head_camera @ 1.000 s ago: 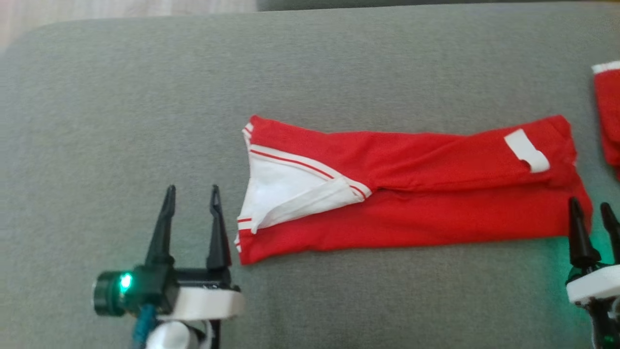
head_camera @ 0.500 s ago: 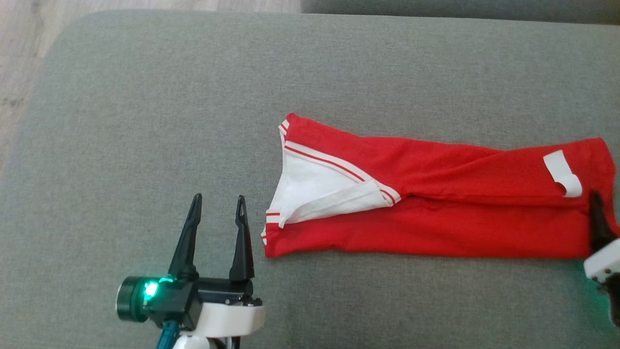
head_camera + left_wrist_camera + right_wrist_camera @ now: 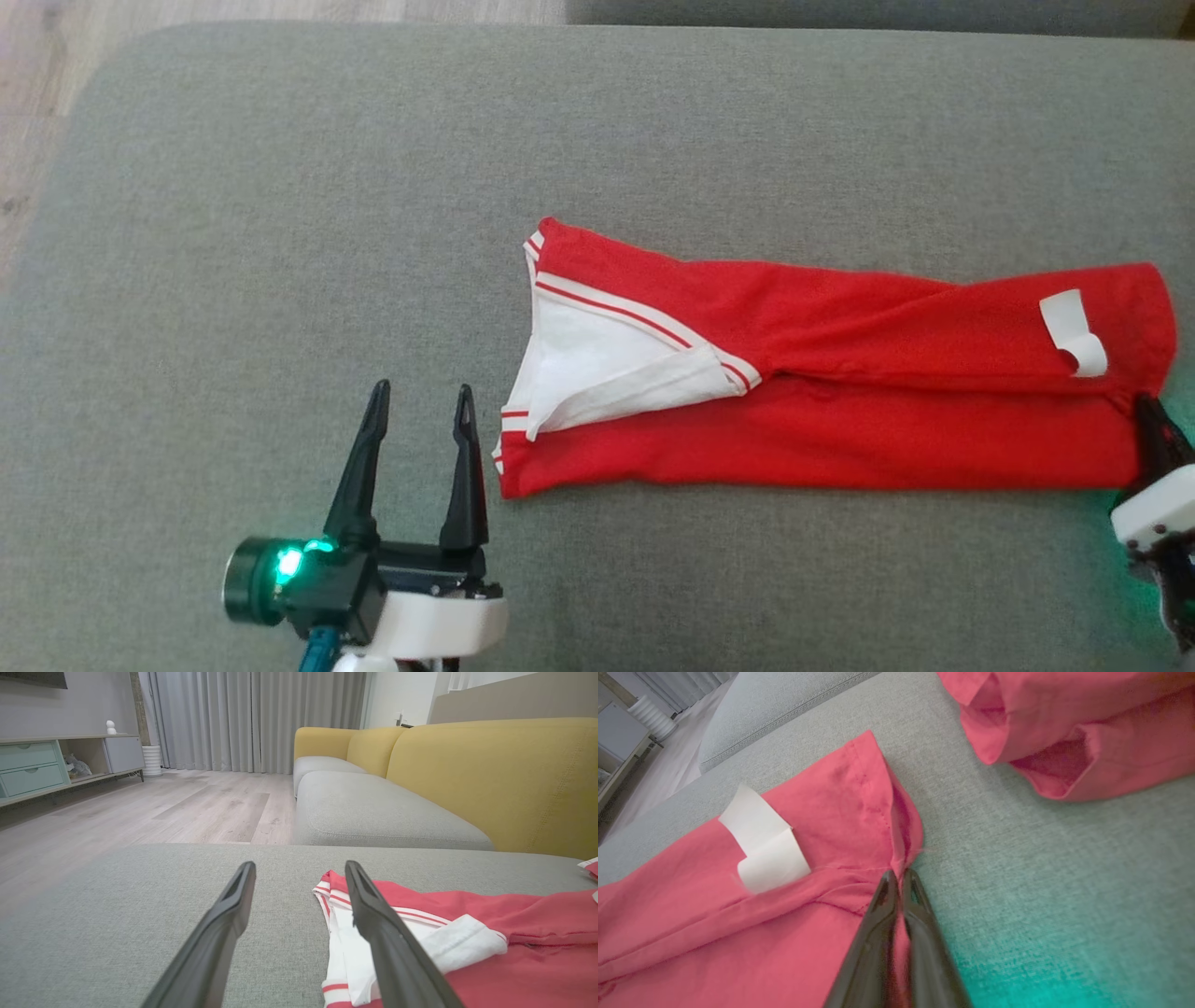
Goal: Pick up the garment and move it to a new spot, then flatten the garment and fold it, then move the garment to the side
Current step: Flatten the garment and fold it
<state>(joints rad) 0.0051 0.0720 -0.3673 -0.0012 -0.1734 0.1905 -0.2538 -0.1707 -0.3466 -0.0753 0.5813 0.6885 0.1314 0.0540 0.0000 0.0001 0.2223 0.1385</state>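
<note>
The garment is a red shirt with white, red-striped trim, folded into a long strip across the grey cushion. A white label sits near its right end. My left gripper stands open just left of the garment's near-left corner, not touching it; the left wrist view has its fingers spread beside the white trim of the garment. My right gripper is at the right end. In the right wrist view it is shut on the garment at its hem, next to the label.
Another red garment lies on the cushion just beyond the right end. A yellow sofa back rises behind the cushion. Wooden floor lies past the cushion's left edge, with a low cabinet across the room.
The right gripper has closed on the garment's right hem. The camera shifted at first, moving the whole picture. The left gripper stays open in place.
</note>
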